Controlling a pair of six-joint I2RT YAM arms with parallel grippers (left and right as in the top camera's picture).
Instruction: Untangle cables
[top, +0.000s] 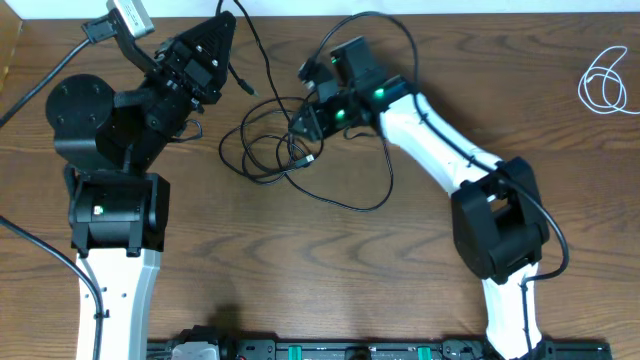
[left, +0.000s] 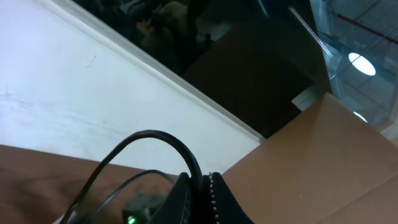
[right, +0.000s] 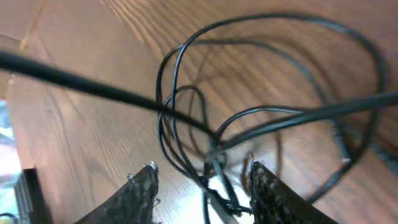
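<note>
right fingers half-open astride black cable tangle; left fingers clamped on it.

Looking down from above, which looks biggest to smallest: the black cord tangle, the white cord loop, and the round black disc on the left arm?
1. black cord tangle
2. round black disc
3. white cord loop
The disc stands higher, nearer the camera, so the order of the last two is unsure.

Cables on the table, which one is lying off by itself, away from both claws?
The white cable, coiled alone at the far right of the table. The black cable sprawls mid-table, right at the right claw.
</note>
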